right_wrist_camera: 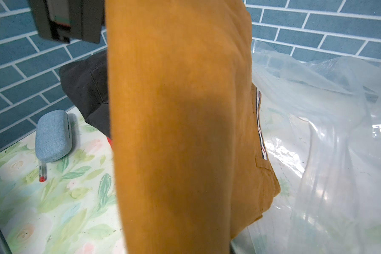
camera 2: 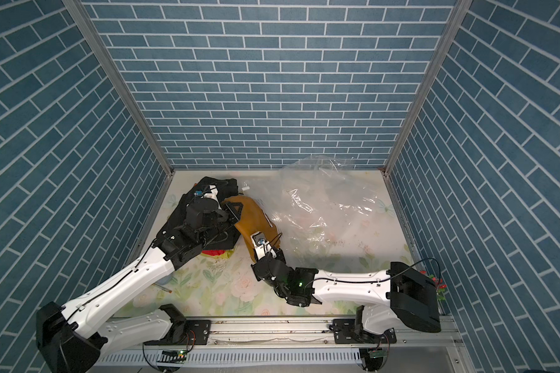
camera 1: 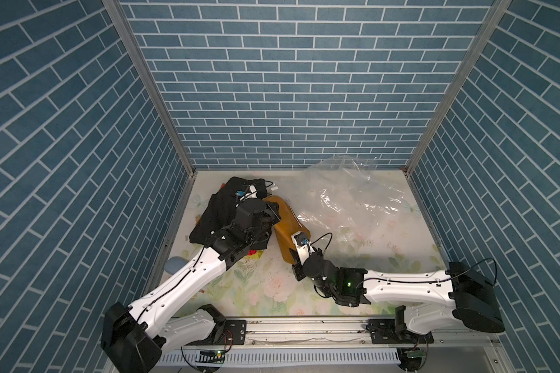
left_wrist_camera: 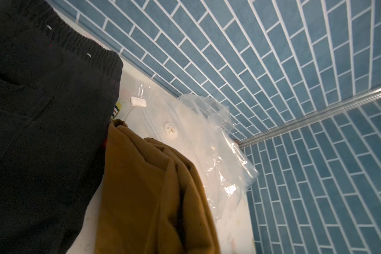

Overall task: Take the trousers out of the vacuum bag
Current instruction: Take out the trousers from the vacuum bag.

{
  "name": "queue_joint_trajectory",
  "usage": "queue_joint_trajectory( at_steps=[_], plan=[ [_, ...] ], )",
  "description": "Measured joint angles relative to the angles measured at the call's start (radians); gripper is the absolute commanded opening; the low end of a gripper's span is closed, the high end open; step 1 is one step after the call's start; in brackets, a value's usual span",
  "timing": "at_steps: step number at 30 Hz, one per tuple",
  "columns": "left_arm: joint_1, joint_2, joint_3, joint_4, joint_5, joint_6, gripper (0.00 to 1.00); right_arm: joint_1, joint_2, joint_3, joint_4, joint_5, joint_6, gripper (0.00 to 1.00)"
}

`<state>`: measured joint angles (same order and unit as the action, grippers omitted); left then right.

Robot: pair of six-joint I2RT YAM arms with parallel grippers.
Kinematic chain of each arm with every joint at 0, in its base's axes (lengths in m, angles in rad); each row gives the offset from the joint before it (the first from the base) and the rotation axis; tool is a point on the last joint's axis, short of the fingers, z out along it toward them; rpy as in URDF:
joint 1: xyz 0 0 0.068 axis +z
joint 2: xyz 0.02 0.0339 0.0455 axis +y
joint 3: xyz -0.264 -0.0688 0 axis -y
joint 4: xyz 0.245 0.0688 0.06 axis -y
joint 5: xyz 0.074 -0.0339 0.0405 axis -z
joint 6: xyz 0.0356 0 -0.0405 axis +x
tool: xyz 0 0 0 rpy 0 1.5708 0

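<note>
Ochre brown trousers (camera 1: 286, 226) (camera 2: 253, 219) hang stretched between my two grippers, left of the vacuum bag's mouth. My left gripper (camera 1: 272, 210) (camera 2: 232, 210) is shut on their far end, where the cloth (left_wrist_camera: 141, 187) bunches toward hidden jaws. My right gripper (camera 1: 293, 256) (camera 2: 262, 255) is shut on their near end, and the cloth (right_wrist_camera: 174, 132) covers its fingers. The vacuum bag (camera 1: 362, 200) (camera 2: 330, 206) (right_wrist_camera: 328, 132) lies crumpled and clear at the back right, with its round white valve (left_wrist_camera: 171, 130). Black trousers (camera 1: 217, 210) (left_wrist_camera: 42, 132) lie heaped at the back left under my left arm.
Red and yellow cloth (camera 1: 254, 255) (camera 2: 215, 253) pokes out beneath the black heap. A light-blue case (right_wrist_camera: 53, 136) and a red-tipped pen (right_wrist_camera: 42, 171) lie by the left wall. The floral table (camera 1: 272, 290) is walled in by blue brick on three sides.
</note>
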<state>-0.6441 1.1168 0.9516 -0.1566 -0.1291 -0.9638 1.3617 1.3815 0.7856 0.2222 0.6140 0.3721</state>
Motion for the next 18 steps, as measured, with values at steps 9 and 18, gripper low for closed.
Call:
queue_joint_trajectory(
  at_steps=[9,18],
  plan=[
    [0.009,-0.031,0.002,0.099,0.146,0.012,0.00,0.000,-0.166,-0.004,-0.083,-0.056,-0.154,0.00],
    [0.013,-0.142,0.016,0.197,0.177,-0.056,0.00,0.004,-0.232,0.189,-0.264,-0.107,-0.301,0.00]
  ],
)
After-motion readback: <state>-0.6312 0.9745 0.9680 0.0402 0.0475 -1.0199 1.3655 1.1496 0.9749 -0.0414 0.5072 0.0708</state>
